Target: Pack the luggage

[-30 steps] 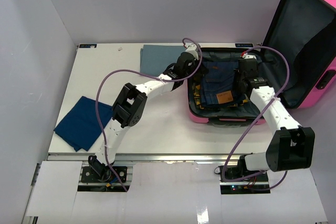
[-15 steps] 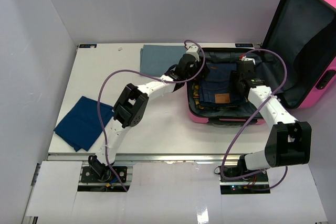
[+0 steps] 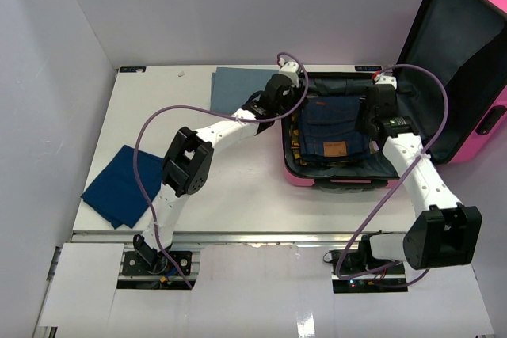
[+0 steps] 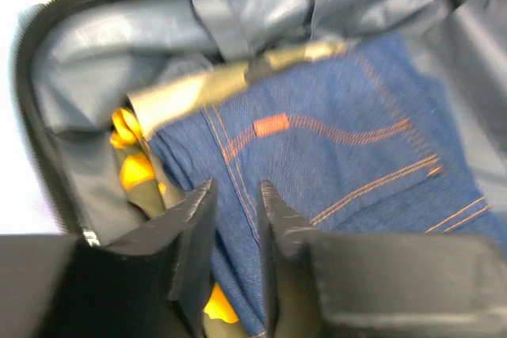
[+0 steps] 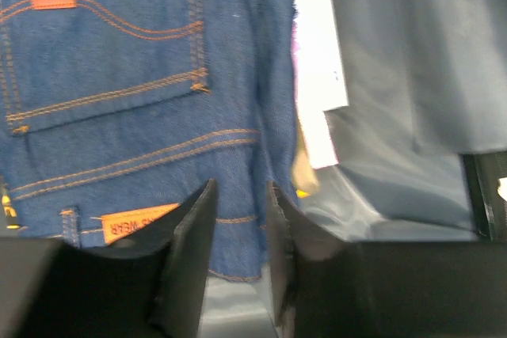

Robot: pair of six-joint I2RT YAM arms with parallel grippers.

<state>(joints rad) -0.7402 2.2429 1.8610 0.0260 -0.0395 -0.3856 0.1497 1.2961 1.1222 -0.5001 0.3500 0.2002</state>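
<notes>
I'm settling the jeans (image 3: 331, 128) in the luggage (image 3: 298, 176), left gripper (image 4: 236, 187) and right gripper (image 5: 240, 191) narrowly parted, empty, next probably fetching the grey cloth (image 3: 238, 86).

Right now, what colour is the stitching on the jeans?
Orange, on the blue jeans; shows best in the right wrist view.

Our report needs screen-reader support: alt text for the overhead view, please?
An open pink suitcase on a white table holds folded jeans, with the left arm and right arm reaching in. A grey-blue cloth and a navy cloth lie to its left.
</notes>
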